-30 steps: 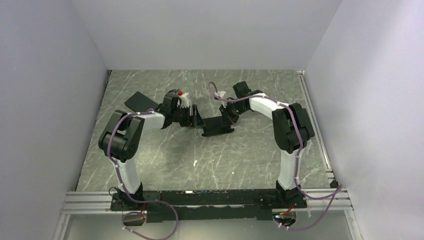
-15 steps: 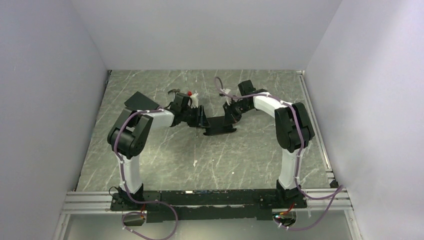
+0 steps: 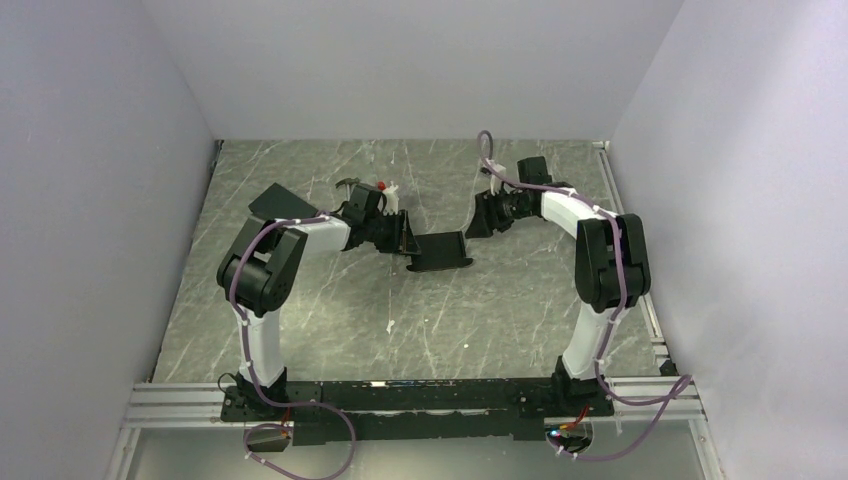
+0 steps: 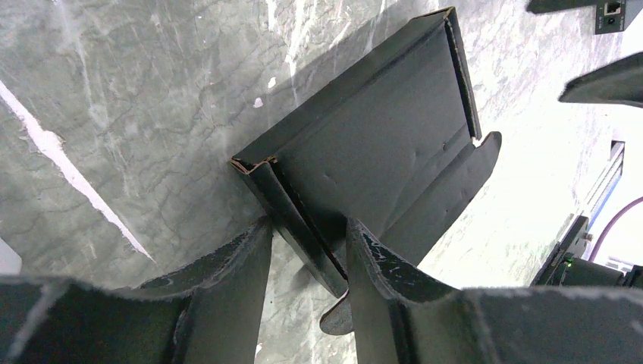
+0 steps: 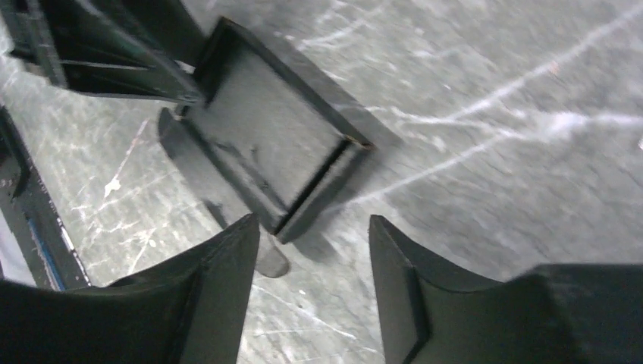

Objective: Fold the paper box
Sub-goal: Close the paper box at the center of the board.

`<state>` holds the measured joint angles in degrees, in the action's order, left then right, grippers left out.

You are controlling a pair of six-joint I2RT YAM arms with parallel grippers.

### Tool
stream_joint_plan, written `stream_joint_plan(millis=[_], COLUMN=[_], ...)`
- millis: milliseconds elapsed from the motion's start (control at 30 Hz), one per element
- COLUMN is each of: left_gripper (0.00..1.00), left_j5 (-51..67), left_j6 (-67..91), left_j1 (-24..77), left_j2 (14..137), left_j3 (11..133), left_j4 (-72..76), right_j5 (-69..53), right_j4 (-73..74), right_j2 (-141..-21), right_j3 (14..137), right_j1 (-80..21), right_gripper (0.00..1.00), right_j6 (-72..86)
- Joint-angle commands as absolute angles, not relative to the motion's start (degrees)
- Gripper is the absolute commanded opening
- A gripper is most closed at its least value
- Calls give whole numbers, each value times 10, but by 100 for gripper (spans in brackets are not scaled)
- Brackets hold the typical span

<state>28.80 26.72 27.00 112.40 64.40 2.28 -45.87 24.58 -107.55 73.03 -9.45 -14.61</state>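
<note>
"Top external view: how much room is there round the paper box (image 3: pixel 440 250)?"

"Plenty. It lies mid-surface (image 3: pixel 330 320) with bare stone on its near and far sides. Its right edge is free, and the white walls are well apart from it."

"And the arms?"

"The left arm reaches in low from the left with its elbow raised. The left wrist view shows the left fingers (image 4: pixel 220 280) narrowed onto the box's folded side wall, pinching it. The right arm is bent back toward the far right. Its right fingers (image 5: pixel 220 288) are spread with nothing between them, and the box lies just beyond their tips."

"What has changed since a second ago?"

"The right fingers were nearly closed at the box's right end. They have let go and drawn away. The left fingers were wider and have closed in, and the box has hardly shifted."
</note>
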Motion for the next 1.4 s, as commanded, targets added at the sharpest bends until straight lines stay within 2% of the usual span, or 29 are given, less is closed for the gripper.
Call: stream_joint_plan(millis=[0, 133, 400, 667, 833, 1067, 1300, 1367], left_gripper=[46, 46, 47, 48, 50, 60, 79, 81], left_j5=[242, 248, 259, 271, 277, 314, 327, 338], left_j6=[247, 251, 258, 270, 281, 324, 371, 394], left_j1=[276, 277, 277, 277, 276, 256, 231, 224], left_j2=[1156, 1155, 1151, 1147, 1137, 1101, 1052, 1049], left_j3=[636, 633, 631, 626, 616, 569, 496, 477], left_j4=[-23, -16, -5, 16, 30, 110, 208, 243], right_j5=[-441, -471, -533, -498, -492, -505, -528, -536], right_j4=[210, 209, 191, 203, 199, 191, 184, 183], right_j2=[-1116, -1145, -1177, -1198, -1205, -1206, -1217, -1221], right_j3=[725, 727, 727, 730, 729, 725, 722, 721], right_j1=[-79, -77, -80, -95, -93, -84, -71, -67], right_gripper=[62, 65, 64, 53, 36, 19, 13, 12], right_j6=[-69, -50, -1, -1, 10, 19, 30, 33])
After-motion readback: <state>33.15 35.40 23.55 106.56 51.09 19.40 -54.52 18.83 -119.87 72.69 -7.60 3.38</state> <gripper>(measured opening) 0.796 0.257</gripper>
